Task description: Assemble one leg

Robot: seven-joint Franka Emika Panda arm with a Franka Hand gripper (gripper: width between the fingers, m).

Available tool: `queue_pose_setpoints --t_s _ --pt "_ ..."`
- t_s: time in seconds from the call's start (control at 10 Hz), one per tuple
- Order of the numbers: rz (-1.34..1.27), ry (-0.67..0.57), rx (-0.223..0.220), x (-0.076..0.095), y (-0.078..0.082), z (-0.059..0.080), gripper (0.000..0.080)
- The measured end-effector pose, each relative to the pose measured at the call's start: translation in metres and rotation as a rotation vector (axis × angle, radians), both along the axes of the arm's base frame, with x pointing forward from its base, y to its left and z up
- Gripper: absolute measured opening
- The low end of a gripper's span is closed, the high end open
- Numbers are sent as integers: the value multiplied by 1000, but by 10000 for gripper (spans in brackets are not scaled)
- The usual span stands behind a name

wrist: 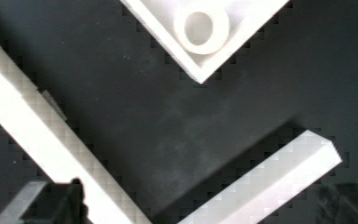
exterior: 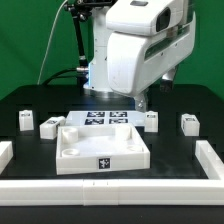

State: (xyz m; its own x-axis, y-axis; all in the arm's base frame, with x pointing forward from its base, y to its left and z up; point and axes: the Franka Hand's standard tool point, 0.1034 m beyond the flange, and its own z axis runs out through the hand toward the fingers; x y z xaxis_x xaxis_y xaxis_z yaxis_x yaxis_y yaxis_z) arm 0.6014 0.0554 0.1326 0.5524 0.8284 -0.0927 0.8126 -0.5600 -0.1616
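The white square tray-like piece (exterior: 100, 150) with round corner holes lies at the table's middle. Several small white legs with marker tags stand around it: two at the exterior view's left (exterior: 25, 120) (exterior: 48, 127), two at its right (exterior: 152, 121) (exterior: 190, 123). My gripper (exterior: 142, 100) hangs to the right of the tray's near right corner, high above the table, mostly hidden by the arm. In the wrist view one tray corner with its round hole (wrist: 202, 28) shows. The gripper (wrist: 202, 215) is open and empty, with a dark finger (wrist: 60, 205) at the edge.
The marker board (exterior: 105, 120) lies behind the tray. White rails border the table at the exterior view's left (exterior: 5, 150), front (exterior: 110, 195) and right (exterior: 210, 160). The wrist view shows a long white strip (wrist: 34, 110) and a white bar (wrist: 282, 185) on the black table.
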Motion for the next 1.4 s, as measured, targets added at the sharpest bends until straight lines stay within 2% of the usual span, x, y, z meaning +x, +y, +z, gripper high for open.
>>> queue_pose_setpoints --t_s 1.1,1.2,1.4 --pt "4 9 0 -1 -1 -1 650" --pt "9 6 1 -2 -1 -3 650" --pt "157 -69 28 -19 -11 -19 650"
